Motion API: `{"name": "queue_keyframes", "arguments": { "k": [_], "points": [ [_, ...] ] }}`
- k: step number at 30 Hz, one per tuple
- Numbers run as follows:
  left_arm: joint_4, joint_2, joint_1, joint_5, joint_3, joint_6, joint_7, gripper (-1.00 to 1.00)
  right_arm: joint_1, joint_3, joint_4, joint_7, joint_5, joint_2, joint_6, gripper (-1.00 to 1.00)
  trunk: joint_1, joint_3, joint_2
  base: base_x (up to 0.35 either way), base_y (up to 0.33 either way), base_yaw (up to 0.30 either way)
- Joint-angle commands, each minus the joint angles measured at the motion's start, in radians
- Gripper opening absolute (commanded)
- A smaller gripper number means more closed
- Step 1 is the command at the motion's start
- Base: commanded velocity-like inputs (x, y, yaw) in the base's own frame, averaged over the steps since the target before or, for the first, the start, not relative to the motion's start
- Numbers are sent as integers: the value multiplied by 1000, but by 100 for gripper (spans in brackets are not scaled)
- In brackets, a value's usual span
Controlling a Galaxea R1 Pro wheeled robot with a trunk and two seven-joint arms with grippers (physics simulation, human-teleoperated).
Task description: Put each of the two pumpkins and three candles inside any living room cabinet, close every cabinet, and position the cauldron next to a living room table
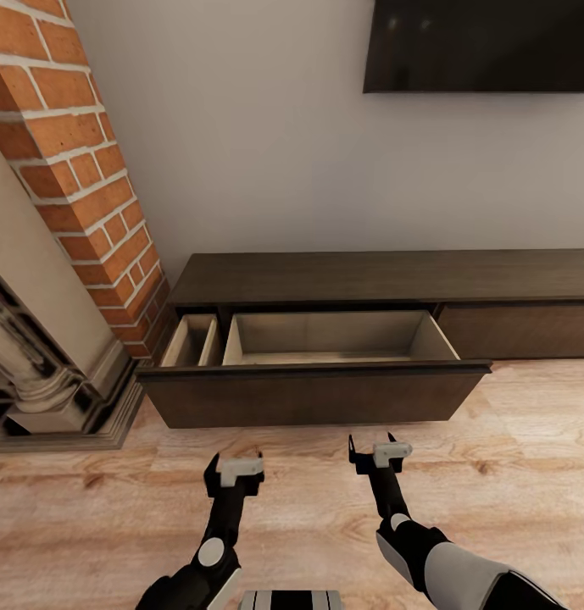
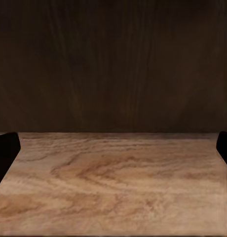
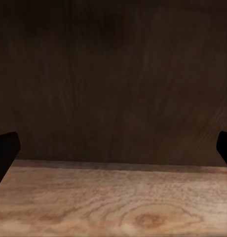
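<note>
The long dark brown cabinet (image 1: 385, 280) stands against the wall ahead. Its left drawer is pulled out, the dark front (image 1: 313, 394) facing me and the pale wood inside (image 1: 338, 337) holding nothing that I can see. My left gripper (image 1: 234, 462) hovers open over the floor just short of that drawer front. To its right, my right gripper (image 1: 380, 449) is open too, equally close to the front. Both wrist views face the dark drawer front (image 2: 113, 64) (image 3: 113, 74) over wood floor, with black fingertips (image 2: 5, 150) (image 3: 5, 150) at the edges. Pumpkins, candles, cauldron and table are out of view.
A red brick fireplace column (image 1: 80, 169) with a carved stone surround (image 1: 46, 373) stands at the left, close to the drawer's left end. A dark TV screen (image 1: 482, 42) hangs above the cabinet. Light wood floor (image 1: 512, 474) spreads to the right.
</note>
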Motion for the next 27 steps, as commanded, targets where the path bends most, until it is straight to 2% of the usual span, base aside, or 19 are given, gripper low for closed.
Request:
{"name": "queue_keyframes", "arguments": {
  "k": [1, 6, 20, 27],
  "points": [
    [3, -4, -1, 10, -5, -8, 4, 100, -1, 9, 1, -6, -6, 0, -1, 100, 0, -1, 0, 0, 0, 0],
    [1, -9, -1, 9, -5, -8, 4, 100, -1, 9, 1, -6, -6, 0, 2, 100, 0, -1, 0, 0, 0, 0],
    [-2, -4, -2, 9, 0, -15, 4, 100, -1, 8, 1, -6, -7, 1, 6, 100, 0, -1, 0, 2, 0, 0],
    [-9, -1, -2, 9, 3, -19, 13, 100, -1, 7, 1, -7, -7, 2, 8, 100, 0, -1, 0, 213, 0, 0]
  ]
}}
